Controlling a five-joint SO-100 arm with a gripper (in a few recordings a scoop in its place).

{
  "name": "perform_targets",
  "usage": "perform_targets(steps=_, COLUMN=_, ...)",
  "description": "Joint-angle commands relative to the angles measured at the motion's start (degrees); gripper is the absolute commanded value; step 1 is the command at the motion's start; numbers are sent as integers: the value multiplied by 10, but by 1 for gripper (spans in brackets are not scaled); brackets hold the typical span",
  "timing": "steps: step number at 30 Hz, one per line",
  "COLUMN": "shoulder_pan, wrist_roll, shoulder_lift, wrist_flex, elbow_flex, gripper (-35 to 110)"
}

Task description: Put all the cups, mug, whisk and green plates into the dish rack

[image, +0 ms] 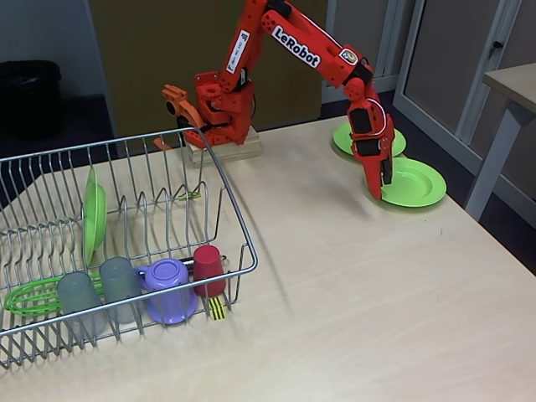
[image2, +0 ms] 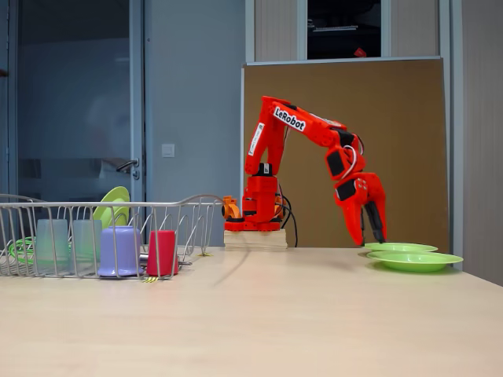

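The dish rack (image: 126,243) at the lower left of a fixed view already carries most of the load — two grey tumblers (image: 100,289), the lavender mug (image: 167,289), the red cup (image: 208,266), the whisk (image: 33,297) and one green plate (image: 94,213) upright between dividers. Two plates remain on the counter (image: 352,293) at the upper right, overlapping. The gripper (image: 383,186) points down at the nearer plate (image: 414,182), its jaws straddling the near rim and parted narrowly — opening, I'd judge, and not pinching it.
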Motion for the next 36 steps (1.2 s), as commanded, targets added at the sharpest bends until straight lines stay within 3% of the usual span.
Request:
perform_targets(steps=1, shoulder_pan=-18, wrist_roll=31, shoulder_lift=-21, wrist_flex=-30, elbow_flex=-39, gripper=27)
perform_targets(steps=13, shoulder_pan=-44, wrist_roll=93, shoulder_lift=-76, wrist_flex=-130, elbow_flex=-30, gripper=27)
perform_targets(steps=24, shoulder_pan=-33, wrist_roll=73, shoulder_lift=-69, wrist_flex=-249, elbow_flex=74, gripper=24)
perform_targets(steps=27, shoulder_pan=-28, wrist_roll=73, shoulder_lift=-62, wrist_flex=-253, elbow_flex=92, gripper=19)
perform_targets(steps=31, shoulder_pan=-17, wrist_roll=87, shoulder_lift=-48, wrist_flex=-229, elbow_flex=105, gripper=0)
perform_targets(steps=36, shoulder_pan=12, wrist_roll=10, shoulder_lift=5, wrist_flex=-158, elbow_flex=113, gripper=0)
